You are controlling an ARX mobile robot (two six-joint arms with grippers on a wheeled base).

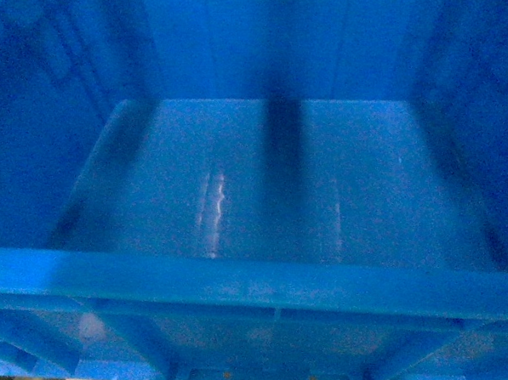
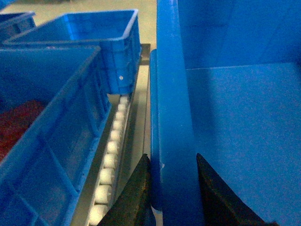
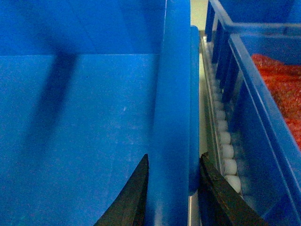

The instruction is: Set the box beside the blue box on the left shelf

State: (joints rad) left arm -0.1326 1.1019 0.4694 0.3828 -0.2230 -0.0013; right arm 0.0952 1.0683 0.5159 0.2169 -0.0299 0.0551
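Note:
The box (image 1: 254, 181), a large bright-blue crate with a smooth floor and thick rim, fills the head view, and neither gripper shows there. My left gripper (image 2: 172, 157) is shut on the box's left rim (image 2: 171, 94), one dark finger outside the wall and one inside. My right gripper (image 3: 174, 155) is shut on the right rim (image 3: 174, 84) the same way. Just left of the box runs the left shelf's roller track (image 2: 112, 146), with a blue box (image 2: 51, 117) holding red contents beyond it.
A second, empty blue box (image 2: 94, 37) stands behind that one on the left. On the right another roller track (image 3: 225, 150) and a blue box (image 3: 263, 94) filled with red material lie close to my crate. Both side gaps are narrow.

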